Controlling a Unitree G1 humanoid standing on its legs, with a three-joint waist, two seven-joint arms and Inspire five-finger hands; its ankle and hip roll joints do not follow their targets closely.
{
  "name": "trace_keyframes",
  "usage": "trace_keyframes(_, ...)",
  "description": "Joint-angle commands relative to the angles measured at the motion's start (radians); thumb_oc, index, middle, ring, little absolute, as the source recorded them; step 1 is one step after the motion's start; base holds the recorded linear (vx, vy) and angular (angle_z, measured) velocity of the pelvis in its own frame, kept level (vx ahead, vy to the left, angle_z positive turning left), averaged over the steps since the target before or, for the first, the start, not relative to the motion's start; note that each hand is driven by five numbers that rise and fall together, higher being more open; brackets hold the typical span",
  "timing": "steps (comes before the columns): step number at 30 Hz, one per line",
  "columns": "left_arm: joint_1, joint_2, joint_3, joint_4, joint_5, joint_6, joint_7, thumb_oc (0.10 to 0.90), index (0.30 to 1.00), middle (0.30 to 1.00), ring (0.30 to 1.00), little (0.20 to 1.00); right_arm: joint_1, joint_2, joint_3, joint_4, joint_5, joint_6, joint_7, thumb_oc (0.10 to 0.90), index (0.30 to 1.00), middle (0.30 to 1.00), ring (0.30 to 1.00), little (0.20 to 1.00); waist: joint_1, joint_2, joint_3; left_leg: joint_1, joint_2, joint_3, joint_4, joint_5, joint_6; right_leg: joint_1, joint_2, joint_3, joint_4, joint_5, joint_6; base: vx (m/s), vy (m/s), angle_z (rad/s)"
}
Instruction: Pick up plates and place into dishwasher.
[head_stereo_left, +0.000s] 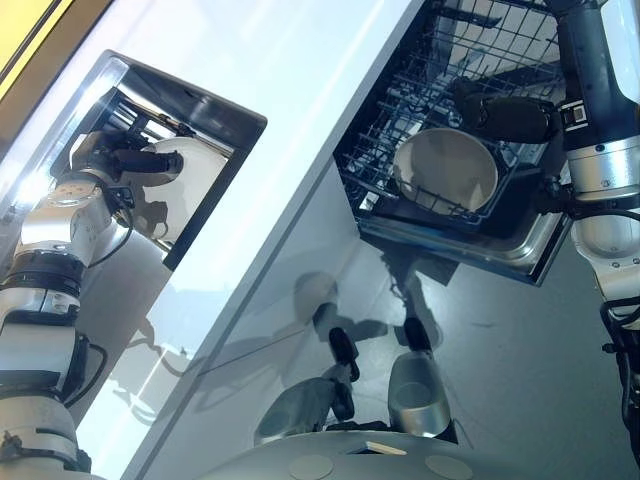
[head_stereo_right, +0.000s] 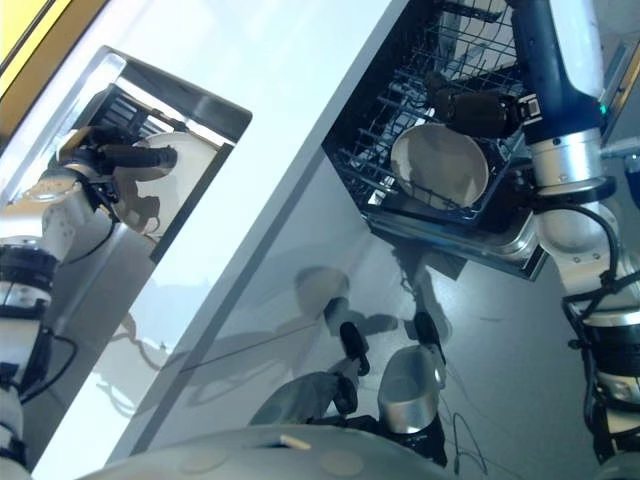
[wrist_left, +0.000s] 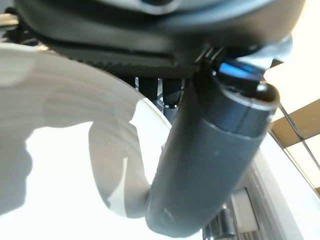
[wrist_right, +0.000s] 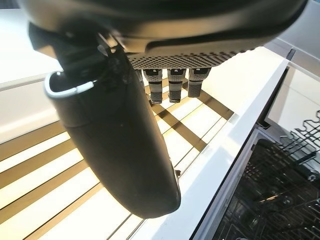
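Progress looks partial — one plate (head_stereo_left: 447, 170) rests in the dishwasher rack (head_stereo_left: 400, 100); our right hand (head_stereo_left: 505, 115) hovers over it, fingers relaxed and empty. Left hand (head_stereo_left: 140, 160) grips another plate (wrist_left: 65, 160) in the sink (head_stereo_left: 215, 120), beyond the tabletop (head_stereo_left: 300, 60) — unloaded yet.

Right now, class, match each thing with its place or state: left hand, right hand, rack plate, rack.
Things:
1 left hand
2 right hand
3 rack plate
4 rack

Places or states:
A dark wire, pulled out of the dishwasher
B in the sink, gripping a second plate
C white, sitting among the wires
D fingers straight, holding nothing, above the rack

Pairs: 1-B, 2-D, 3-C, 4-A
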Motion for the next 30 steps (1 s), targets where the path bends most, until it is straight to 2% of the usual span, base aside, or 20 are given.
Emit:
trace_keyframes(1, 0.004, -0.043, -0.070, -0.123, 0.032, -0.012, -0.118, 0.100, 0.300, 0.300, 0.300, 0.200, -0.017, -0.013, -0.080, -0.105, 0.046, -0.103, -0.040, 0.800, 0.900, 0.900, 0.900, 0.900, -0.007, -0.021, -0.141, -0.001, -0.045, -0.004, 0.081, -0.123, -0.015, -0.106, 0.011, -0.014, 0.014, 0.108, 0.023, -0.03, -0.083, 0.05)
trace_keyframes(8, 0.031, -0.029, -0.045, -0.145, 0.061, -0.046, -0.086, 0.100, 0.300, 0.300, 0.300, 0.200, 0.019, 0.015, -0.092, -0.116, 0.053, -0.111, -0.049, 0.800, 0.900, 0.900, 0.900, 0.900, 0.013, -0.040, -0.171, 0.015, -0.040, -0.020, 0.072, -0.124, -0.013, -0.079, 0.015, -0.032, 0.008, 0.097, 0.026, -0.04, -0.090, 0.09)
trace_keyframes(12, 0.063, -0.001, 0.023, -0.181, 0.077, -0.118, -0.028, 0.100, 0.300, 0.300, 0.300, 0.200, 0.058, 0.046, -0.101, -0.107, 0.077, -0.143, -0.049, 0.800, 0.900, 0.900, 0.900, 0.900, 0.036, -0.052, -0.199, 0.027, -0.036, -0.034, 0.062, -0.123, -0.013, -0.052, 0.021, -0.044, 0.003, 0.086, 0.021, -0.07, -0.131, 0.02)
trace_keyframes(17, 0.078, 0.019, 0.070, -0.224, 0.107, -0.158, 0.036, 0.100, 0.300, 0.300, 0.300, 0.200, 0.062, 0.083, -0.078, -0.100, 0.087, -0.167, -0.054, 0.800, 0.900, 0.900, 0.900, 0.900, 0.065, -0.073, -0.227, 0.038, -0.030, -0.057, 0.049, -0.111, -0.011, -0.024, 0.030, -0.062, -0.007, 0.087, 0.009, -0.10, -0.143, 0.06)
trace_keyframes(23, 0.088, 0.052, 0.113, -0.277, 0.197, -0.167, 0.096, 0.100, 0.300, 0.300, 0.300, 0.200, 0.058, 0.108, -0.050, -0.099, 0.066, -0.159, -0.091, 0.800, 0.900, 0.900, 0.900, 0.900, 0.097, -0.099, -0.257, 0.054, -0.020, -0.086, 0.030, -0.108, -0.011, 0.011, 0.046, -0.076, -0.034, 0.087, -0.004, -0.06, -0.132, 0.07)
trace_keyframes(30, 0.104, 0.106, 0.151, -0.306, 0.217, -0.188, 0.072, 0.100, 0.300, 0.300, 0.300, 0.200, 0.074, 0.110, -0.048, -0.087, 0.114, -0.148, -0.057, 0.800, 0.900, 0.900, 0.900, 0.900, 0.118, -0.113, -0.278, 0.063, -0.011, -0.100, 0.019, -0.104, -0.016, 0.037, 0.062, -0.085, -0.065, 0.092, -0.010, -0.05, -0.088, 0.09)
